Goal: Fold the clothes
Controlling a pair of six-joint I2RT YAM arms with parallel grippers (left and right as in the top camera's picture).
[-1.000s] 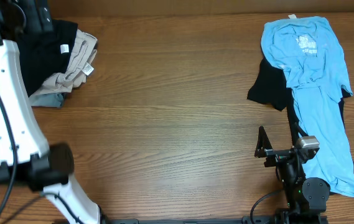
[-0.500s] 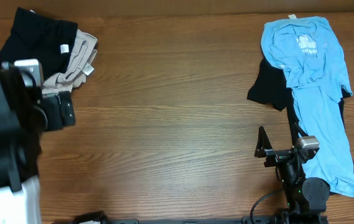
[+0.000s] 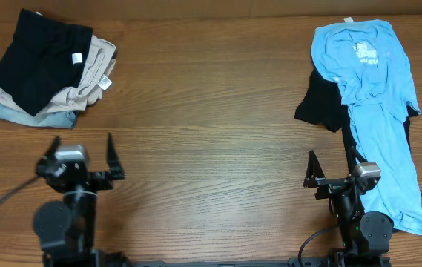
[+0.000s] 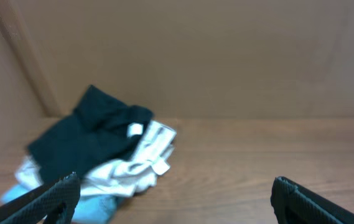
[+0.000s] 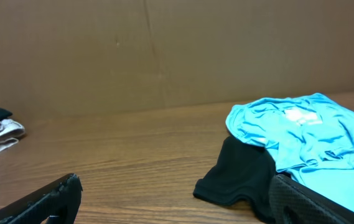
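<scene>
A stack of folded clothes lies at the table's far left: a black piece with a small white tag (image 3: 40,63) on top, beige (image 3: 92,78) under it, pale blue (image 3: 29,115) at the bottom. In the left wrist view the black top piece (image 4: 89,140) lies ahead to the left. My left gripper (image 3: 81,146) (image 4: 177,198) stands open and empty in front of the stack, apart from it. A light blue T-shirt (image 3: 374,96) (image 5: 307,134) lies spread over a black garment (image 3: 325,107) (image 5: 239,171) at the right. My right gripper (image 3: 333,159) (image 5: 173,200) is open and empty, its right finger by the black garment's edge.
The wooden table (image 3: 211,119) stretches between the two heaps. A brown wall (image 5: 164,50) closes off the table's far side. Both arm bases stand at the near edge.
My left arm has drawn back from the stack at the far left to the near edge, leaving the black piece on top. The right arm has not moved.
</scene>
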